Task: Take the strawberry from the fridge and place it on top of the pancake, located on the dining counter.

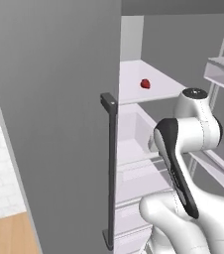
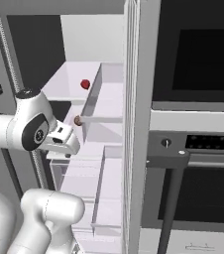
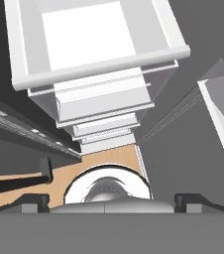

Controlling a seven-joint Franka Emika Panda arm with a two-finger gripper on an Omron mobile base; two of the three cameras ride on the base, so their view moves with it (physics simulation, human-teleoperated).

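I'm pointing the gripper (image 3: 112, 201), jaws apart and empty, down at clear drawers; reaching up for the tiny dark red strawberry (image 1: 145, 84), I'm risking clipping its white shelf (image 1: 153, 92).

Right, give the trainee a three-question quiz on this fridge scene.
1. True or false: the strawberry is already held in the fingers.
2. What does the strawberry rest on? A) a white shelf B) a door bin C) the floor
3. Fill in: the fridge compartment holding the strawberry stands ____.

Key: 1 false, the fingers are spread wide and hold nothing; 2 A; 3 open.
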